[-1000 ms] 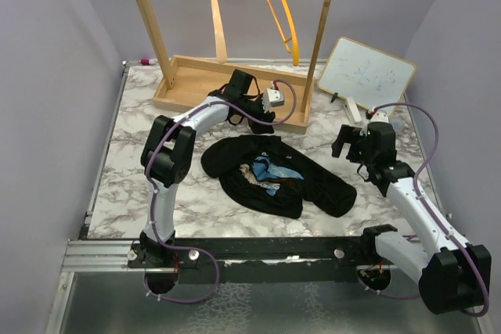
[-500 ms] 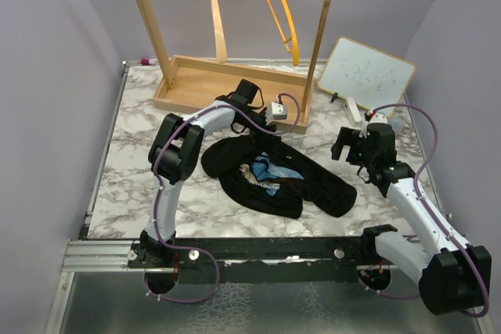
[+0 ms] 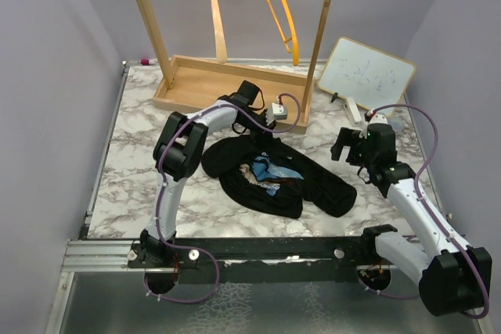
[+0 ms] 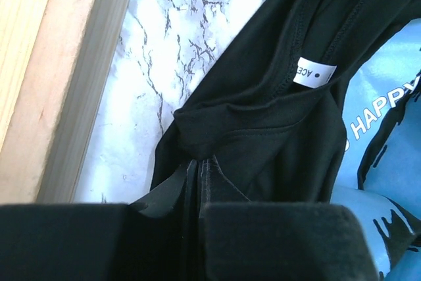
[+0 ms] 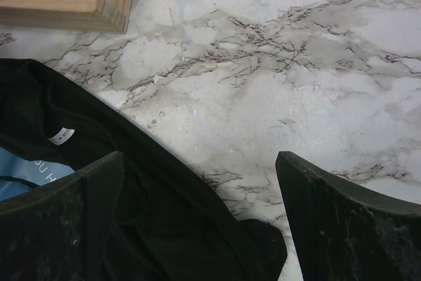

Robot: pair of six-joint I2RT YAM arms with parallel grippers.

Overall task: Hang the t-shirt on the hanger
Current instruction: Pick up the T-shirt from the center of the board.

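Note:
The black t-shirt [image 3: 274, 174] lies crumpled on the marble table, its blue print facing up. My left gripper [image 3: 263, 134] is at the shirt's far edge. In the left wrist view the left gripper [image 4: 197, 166] is shut on a fold of the t-shirt [image 4: 263, 110] beside the collar with the white label [image 4: 314, 74]. My right gripper [image 3: 346, 149] hovers open over the table by the shirt's right end. The right wrist view shows the right gripper [image 5: 200, 169] wide apart above the table beside the t-shirt [image 5: 131, 182], with nothing in it. The yellow-orange hanger [image 3: 280, 9] hangs on the rack at the back.
A wooden rack with a tray base [image 3: 211, 87] stands at the back and carries a pale wooden hanger [image 3: 216, 13]. A small whiteboard [image 3: 365, 74] leans at the back right. A pink marker [image 3: 145, 60] lies at the far left corner. The rack base [image 4: 59, 83] is close to my left gripper.
My left gripper came down from the rack base onto the shirt's far edge and shut on the cloth. The right arm has not moved.

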